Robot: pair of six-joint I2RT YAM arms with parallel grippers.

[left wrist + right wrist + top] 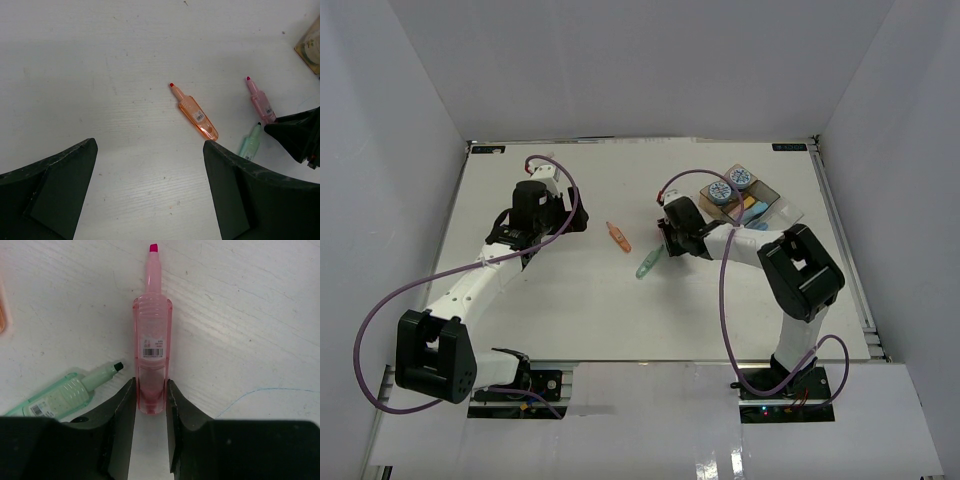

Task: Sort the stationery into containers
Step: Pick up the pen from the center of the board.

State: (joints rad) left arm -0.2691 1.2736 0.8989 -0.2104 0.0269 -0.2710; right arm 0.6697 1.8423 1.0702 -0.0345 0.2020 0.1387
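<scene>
1. Gripping the pink highlighter (151, 355) by its tail, your right fingers (124, 410) are clenched on it as it lies flat on the worktop (570, 310), so it should lift level.
2. The green highlighter (60, 394) lies just beside it, untouched.
3. Your left fingers (60, 190) are spread wide and empty near the orange highlighter (198, 118), probably lined up to take it.
4. The containers (760, 205) sit just beyond your right fingers, a short carry, with two patterned tape rolls (718, 190) inside.

The jaws of the right gripper (151, 392) pinch the rear end of a pink highlighter (151, 347) lying on the white tabletop (250, 315), tip pointing away. Just left of it lies a green highlighter (65, 395), dark tip angled toward it.
</scene>
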